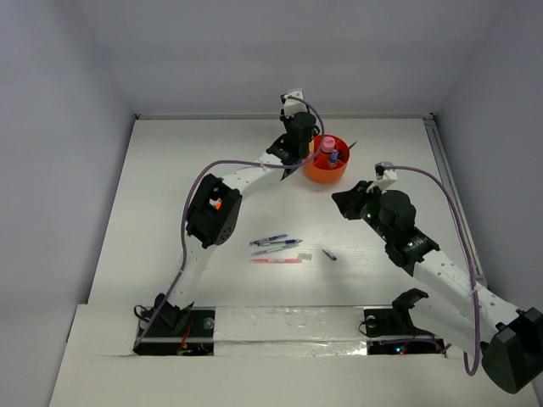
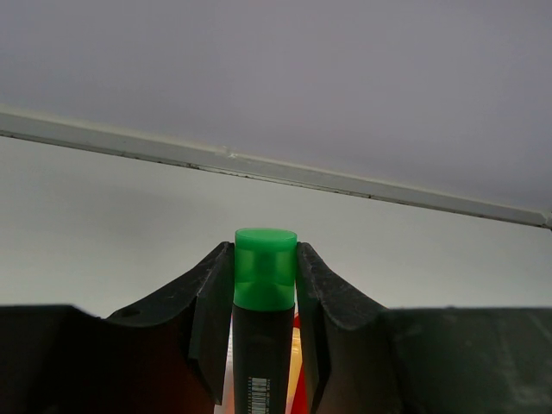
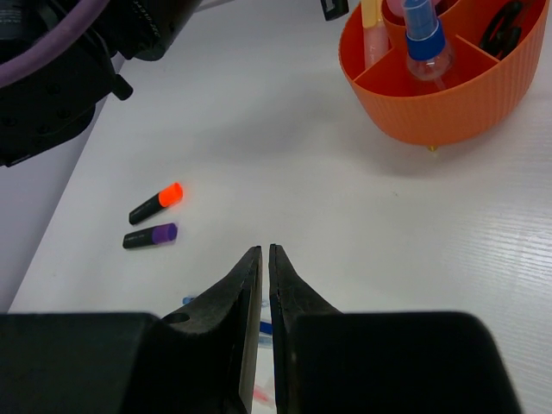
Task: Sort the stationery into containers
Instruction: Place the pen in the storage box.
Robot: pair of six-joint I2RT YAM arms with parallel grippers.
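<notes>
Partly: blue-capped bottle (image 3: 425, 39) sits in the orange tub (image 3: 448, 95); left gripper (image 2: 265, 285) clamps a green highlighter (image 2: 265, 267) beside it; right gripper (image 3: 263, 254) closed, empty; pens (image 1: 276, 246) and orange highlighter (image 3: 157, 203) lie outside it.

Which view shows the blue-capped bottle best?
Right wrist. There the blue-capped bottle is close and sharp, standing in a near compartment of the orange tub. Top external shows it only as a tiny blue speck in the tub. Left wrist doesn't show it.
</notes>
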